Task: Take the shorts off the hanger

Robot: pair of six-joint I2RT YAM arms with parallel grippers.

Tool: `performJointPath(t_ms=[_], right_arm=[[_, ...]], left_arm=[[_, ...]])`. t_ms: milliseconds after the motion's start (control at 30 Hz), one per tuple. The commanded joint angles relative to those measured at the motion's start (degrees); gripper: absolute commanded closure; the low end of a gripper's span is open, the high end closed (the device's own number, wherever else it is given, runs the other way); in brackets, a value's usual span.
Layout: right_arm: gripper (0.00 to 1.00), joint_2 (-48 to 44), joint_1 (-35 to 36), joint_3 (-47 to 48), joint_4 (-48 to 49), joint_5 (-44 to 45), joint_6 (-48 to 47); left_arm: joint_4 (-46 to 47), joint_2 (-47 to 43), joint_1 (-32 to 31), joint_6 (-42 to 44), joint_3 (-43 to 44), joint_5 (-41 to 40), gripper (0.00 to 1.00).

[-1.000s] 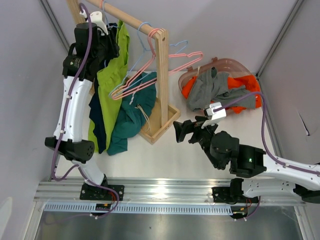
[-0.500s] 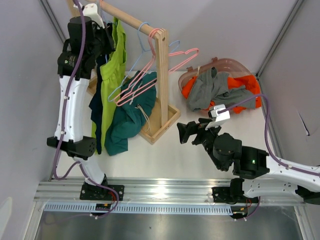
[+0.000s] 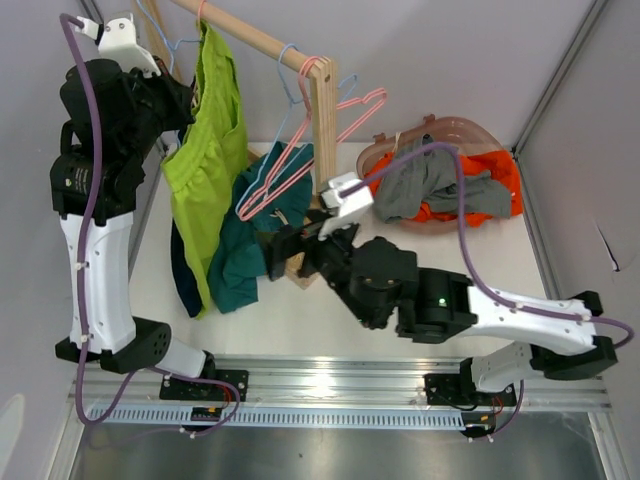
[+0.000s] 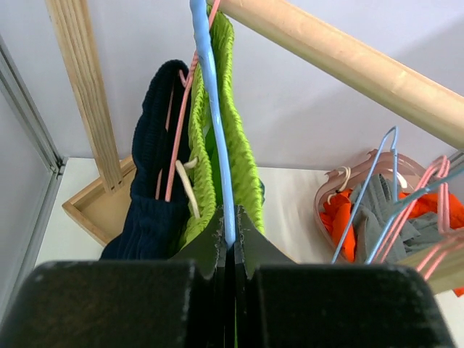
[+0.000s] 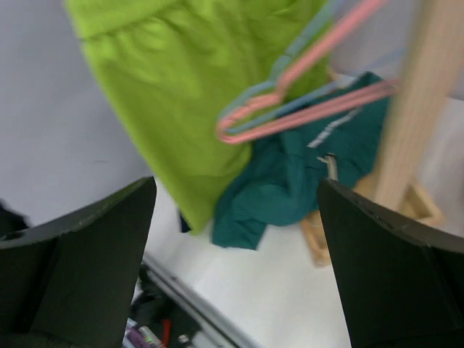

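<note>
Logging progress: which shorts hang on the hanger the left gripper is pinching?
The lime green shorts, on the blue hanger in the left gripper; the navy pair hangs on a pink hanger beside it.

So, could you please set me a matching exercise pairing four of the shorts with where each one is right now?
Things:
1. lime green shorts
2. teal shorts
3. grey shorts
4. orange shorts

Places:
A. on top in the pink basket
B. on the blue hanger pinched by the left gripper
C. underneath another pair in the basket
D. low beside the rack's wooden post

Pairs: 1-B; 2-D; 3-A; 4-C
</note>
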Motion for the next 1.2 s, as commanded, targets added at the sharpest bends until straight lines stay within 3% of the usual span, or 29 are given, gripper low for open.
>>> performJointPath(t_ms=[0, 167, 400, 767, 1067, 1167], right_arm=[[0.01, 9.36, 2.05, 9.60, 2.46, -3.24, -4.53], [0.01, 22.22, 3.71, 27.07, -1.67, -6.49, -2.16], [0.00, 35.77, 5.57, 39.14, -3.60, -5.88, -0.14], [0.01, 36.92, 4.16, 36.17, -0.44, 4.57, 0.66], [0.04, 37.36, 0.91, 28.01, 4.83, 4.06, 1.89], [0.24, 38.15, 0.82, 26.33, 7.38, 3.00, 2.33]], left_arm=[[5.68, -2.53, 0.39, -1.96, -0.27, 0.98, 1.00], [5.50, -4.28, 0.39, -2.76, -2.11, 2.13, 1.00], [4.45, -4.81, 0.30, -4.16, -1.41, 4.94, 1.00], [4.89, -16.14, 0.30, -5.04, -12.21, 8.45, 1.00], [4.71, -18.52, 0.39, -4.78, -13.01, 10.30, 1.00], [5.07, -18.61, 0.39, -5.30, -12.93, 11.18, 1.00]])
